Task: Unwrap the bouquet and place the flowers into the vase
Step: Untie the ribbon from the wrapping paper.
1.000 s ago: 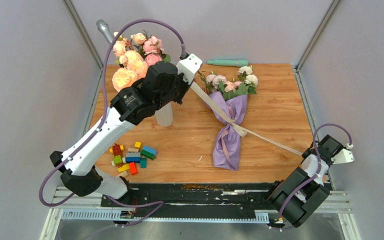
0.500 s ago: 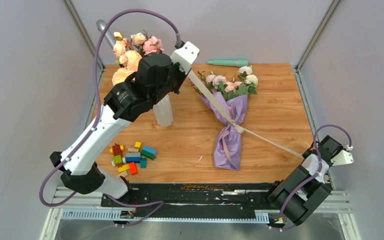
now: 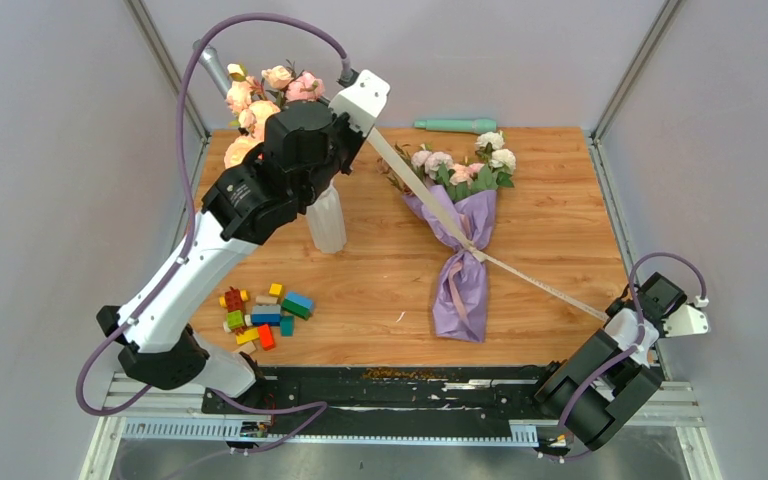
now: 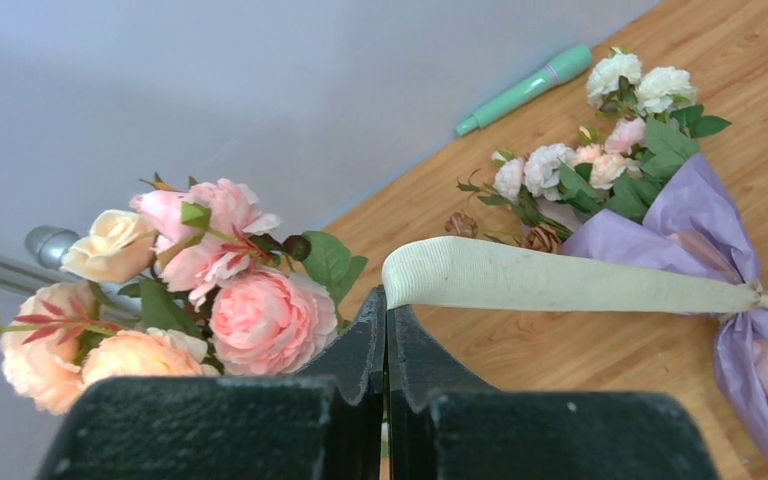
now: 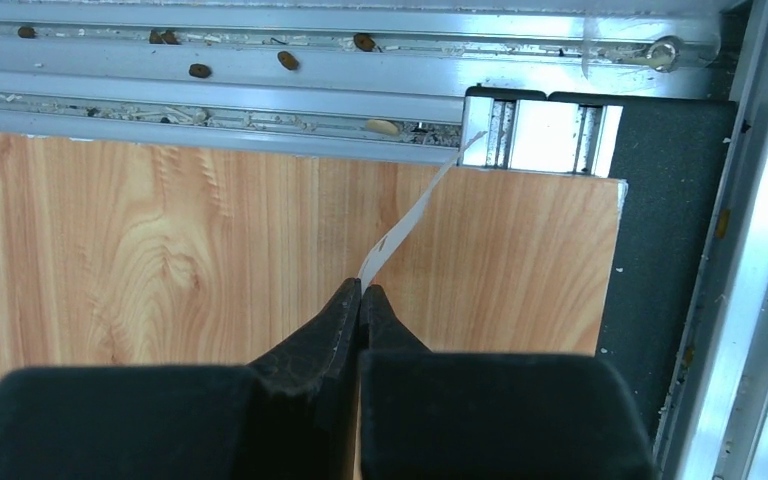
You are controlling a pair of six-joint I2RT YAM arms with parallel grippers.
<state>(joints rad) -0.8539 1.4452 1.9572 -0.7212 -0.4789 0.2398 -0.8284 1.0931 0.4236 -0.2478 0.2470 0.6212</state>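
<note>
**Handling.** Treat the bouquet (image 3: 467,222) as light and soft throughout: thin crinkly paper (image 3: 460,300), slender stems, small heads easily crushed (expect sliding across the worktop (image 3: 560,190) under any sideways pull). Treat the ribbon (image 3: 425,194) as a flat, limp woven band, strong in tension only. Take it by the free ends, never by the knot (image 3: 477,252). For the later transfer, judge the best hold on the flowers (image 3: 440,160) to be low on the gathered stems, below the leaves, never on the heads.

**Current hold.** Note the left fingers (image 4: 360,345) closed flat on one ribbon end, raised up beyond the vase (image 3: 327,222). Note the right fingers (image 5: 338,315) pinched shut on the other end, low and well to the right of the vase, at the near corner of the worktop. Read the ribbon as drawn taut in two straight runs meeting at an angle at the knot (apparently not yet released).

**Location.** Find the bouquet lying flat to the right of the vase, near it but apart, with heads toward the far side.

**Appearance.** Look for small white, cream and pale pink roses with green leaves in a lilac cone, cinched at the waist with beige ribbon. Do not confuse with the larger peach and pink blooms (image 3: 245,100) in the vase.
</note>
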